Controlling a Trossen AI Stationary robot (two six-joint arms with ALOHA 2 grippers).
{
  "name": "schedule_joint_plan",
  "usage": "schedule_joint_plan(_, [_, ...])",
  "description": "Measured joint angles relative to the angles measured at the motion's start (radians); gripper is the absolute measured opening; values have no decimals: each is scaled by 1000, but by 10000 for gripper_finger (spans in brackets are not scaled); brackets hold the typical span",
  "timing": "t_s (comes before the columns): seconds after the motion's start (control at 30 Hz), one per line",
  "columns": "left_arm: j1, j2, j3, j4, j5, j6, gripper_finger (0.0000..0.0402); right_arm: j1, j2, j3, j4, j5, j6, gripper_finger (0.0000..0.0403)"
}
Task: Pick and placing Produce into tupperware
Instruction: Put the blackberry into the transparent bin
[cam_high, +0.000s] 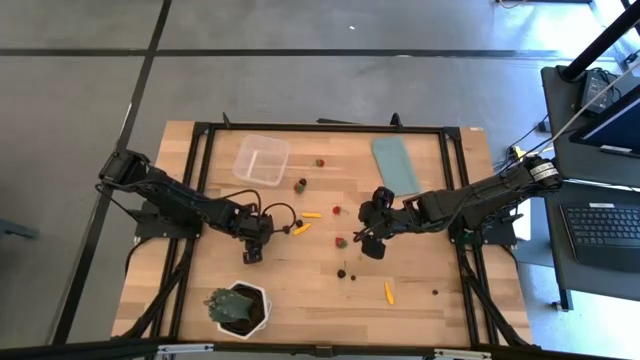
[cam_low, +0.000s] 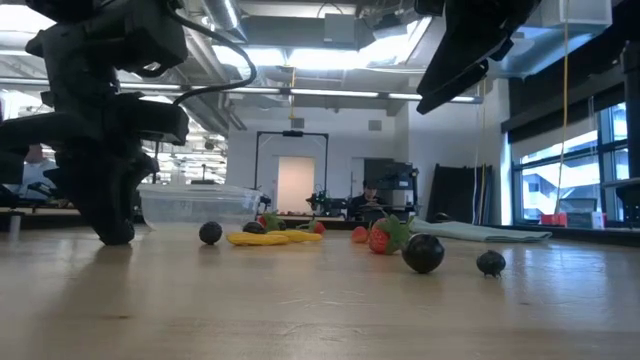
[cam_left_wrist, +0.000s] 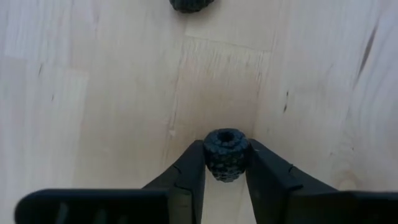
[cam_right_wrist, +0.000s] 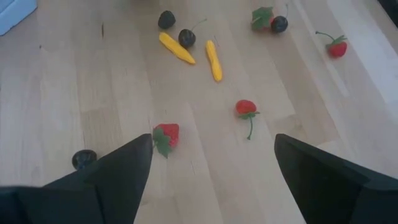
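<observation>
The produce is scattered over the wooden table: red berries (cam_high: 320, 162) (cam_right_wrist: 166, 135), yellow-orange pieces (cam_high: 312, 214) (cam_right_wrist: 176, 48) and dark ones (cam_high: 341, 272). The clear tupperware (cam_high: 261, 158) stands at the far left, with no produce showing in it. My left gripper (cam_high: 252, 254) (cam_left_wrist: 227, 163) is down at the table in front of the tub and is shut on a dark bumpy berry (cam_left_wrist: 227, 152). A second dark berry (cam_left_wrist: 193, 5) lies just beyond it. My right gripper (cam_high: 370, 243) (cam_right_wrist: 211, 149) hangs open above the table's middle, over a red strawberry. My left gripper pinches the dark bumpy berry's sides (cam_left_wrist: 214, 163) between its two fingertips (cam_left_wrist: 191, 163). It comes from above, pointing down. The low view shows the fingers (cam_low: 115, 232) reaching table level, so the berry sits at or just above the wood.
A flat teal cloth (cam_high: 395, 163) lies at the far right of the table. A green plant in a white pot (cam_high: 238, 308) stands at the near edge, close to the left gripper. A black frame (cam_high: 320, 128) runs round the table. Bare wood lies near right.
</observation>
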Motion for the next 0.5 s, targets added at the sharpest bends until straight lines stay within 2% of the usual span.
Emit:
schedule_joint_plan(0.27, [-1, -1, 10, -1, -5, -33, 89, 0, 0, 0, 0, 0, 0, 339])
schedule_joint_plan(0.5, [44, 2, 148, -119, 14, 30, 83, 0, 0, 0, 0, 0, -1, 339])
